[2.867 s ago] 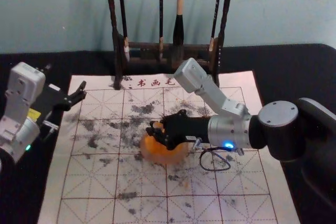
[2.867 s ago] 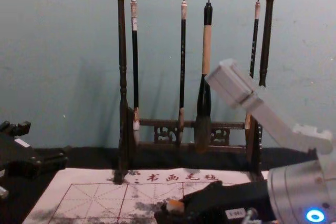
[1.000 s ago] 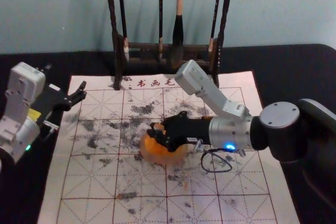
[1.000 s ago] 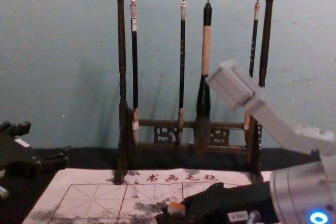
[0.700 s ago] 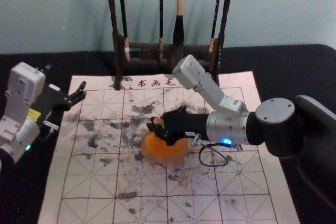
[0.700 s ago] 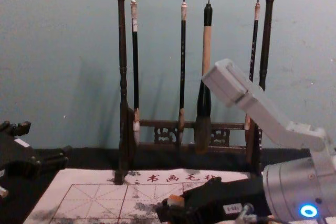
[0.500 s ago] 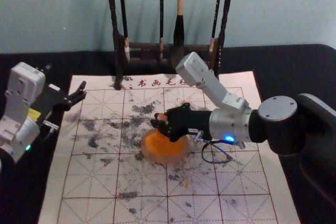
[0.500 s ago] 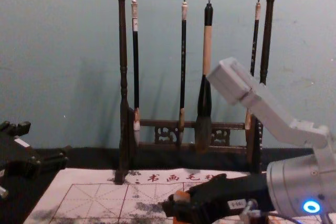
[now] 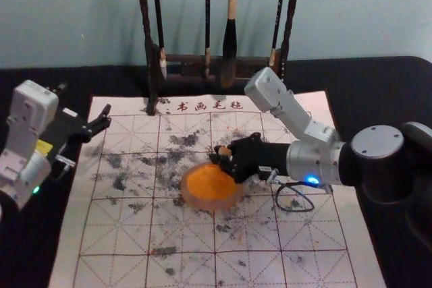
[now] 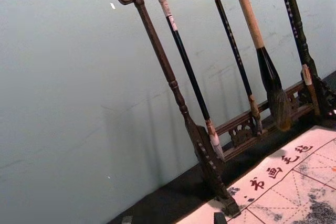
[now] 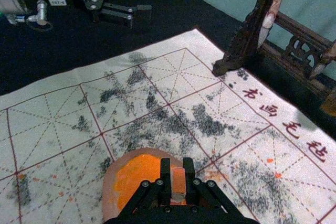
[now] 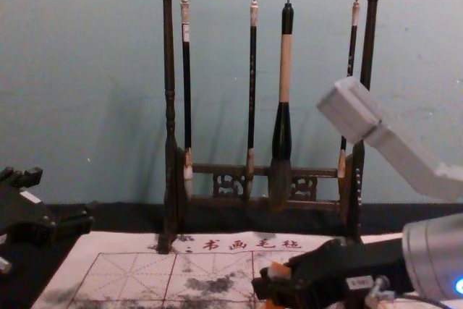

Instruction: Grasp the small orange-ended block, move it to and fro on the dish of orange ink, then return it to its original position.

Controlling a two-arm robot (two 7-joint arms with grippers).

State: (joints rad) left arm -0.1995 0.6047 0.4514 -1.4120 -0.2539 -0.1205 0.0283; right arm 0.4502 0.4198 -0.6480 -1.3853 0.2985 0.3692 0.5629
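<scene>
Right gripper: (image 9: 223,157) at the far right of the dish (image 9: 206,198), farther to the robot's right than in the earlier frames; its fingers are closed in on the block with only its thickness between them.
Small block: (image 9: 223,151) pinched in the right gripper's tips, above the far right part of the dish; it has shifted right along with them. Whether its lower end meets the ink I cannot tell.
Orange ink: (image 9: 206,181) inside the dish, more of it uncovered than at the start, when the gripper hid its far part.
Dish: in the same spot as before.
Cable loop: (image 9: 295,210) right of the dish, below the right forearm, shifted right as well.
Left gripper: (image 9: 102,117) well left of the dish and farther back, over the mat's edge, unchanged; fingers spread, nothing between them.
Edges: the mat (image 9: 115,234) extends past the dish on every side; the right arm crosses its right edge.
Room: open mat lies left of the dish and on its near side; the right arm takes up the right side.
Brush stand: (image 9: 150,59) beyond the dish, at the mat's far edge, brushes hanging.
</scene>
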